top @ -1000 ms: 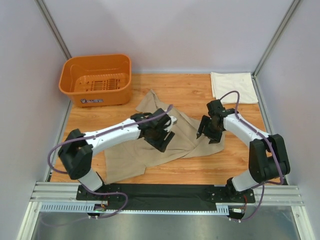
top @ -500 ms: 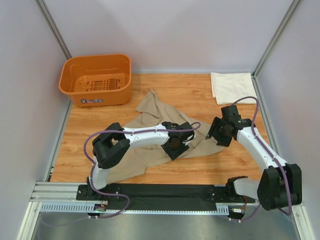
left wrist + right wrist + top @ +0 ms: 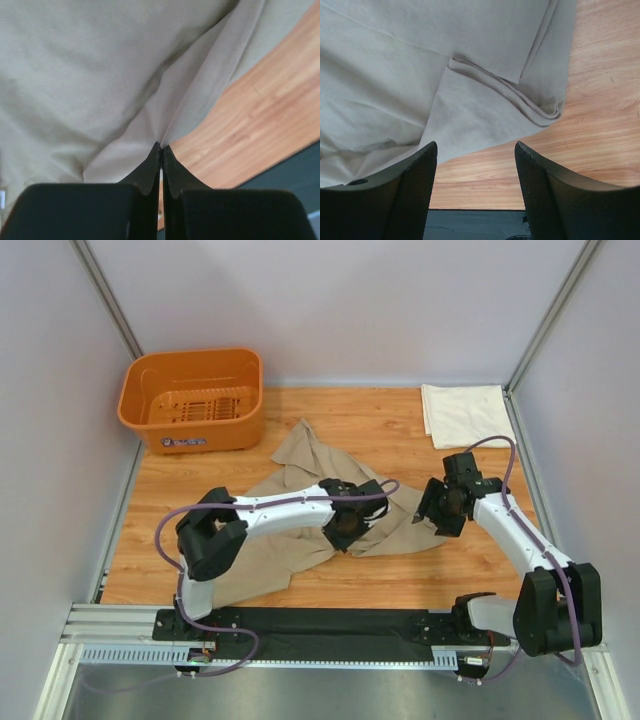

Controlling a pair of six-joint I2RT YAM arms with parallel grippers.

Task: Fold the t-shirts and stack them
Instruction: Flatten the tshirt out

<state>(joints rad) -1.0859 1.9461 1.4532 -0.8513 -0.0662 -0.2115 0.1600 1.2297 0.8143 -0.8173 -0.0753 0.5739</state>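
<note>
On the table (image 3: 380,420), the tan t-shirt (image 3: 300,452) is spread crumpled at the centre, not yet folded. The cream t-shirt (image 3: 462,412) is seen folded at the far right corner. Tan fabric is pinched in the left gripper (image 3: 161,147). The right gripper (image 3: 476,145) is held apart over its edge. Stacking is not yet done.

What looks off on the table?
Only the tan shirt: bunched and twisted mid-table, one end trailing toward the basket, left jaws pinching a fold. White shirt sits folded at the far right.
</note>
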